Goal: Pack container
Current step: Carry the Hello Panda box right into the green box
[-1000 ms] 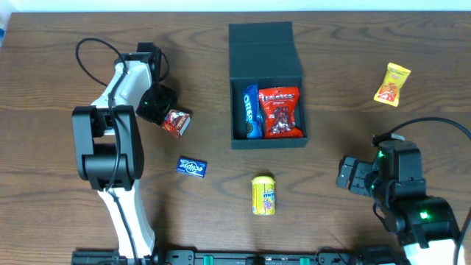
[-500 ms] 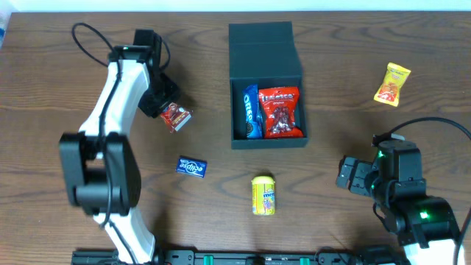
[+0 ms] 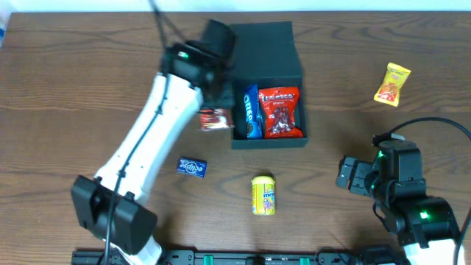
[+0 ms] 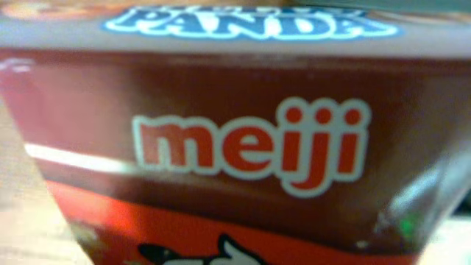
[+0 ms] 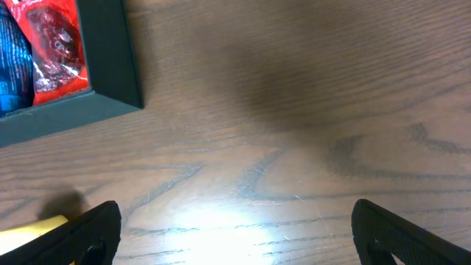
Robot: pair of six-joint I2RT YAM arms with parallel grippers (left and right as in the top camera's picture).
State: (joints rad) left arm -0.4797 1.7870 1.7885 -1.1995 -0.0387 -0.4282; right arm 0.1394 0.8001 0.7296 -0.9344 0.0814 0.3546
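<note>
Beside the left wall of the container [image 3: 268, 142], rear-centre of the counter [image 3: 88, 44], the red Meiji box [image 3: 215, 119] has been brought from the left, gripped in the left end effector [image 3: 218, 107]; deposit is judged imminent. The right end effector [image 5: 239, 232] stands open.

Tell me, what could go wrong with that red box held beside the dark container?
The red Meiji box is held just outside the container, so it might clip the left wall going in. The Oreo pack and red snack bag crowd the inside, so it may perch on top.
</note>
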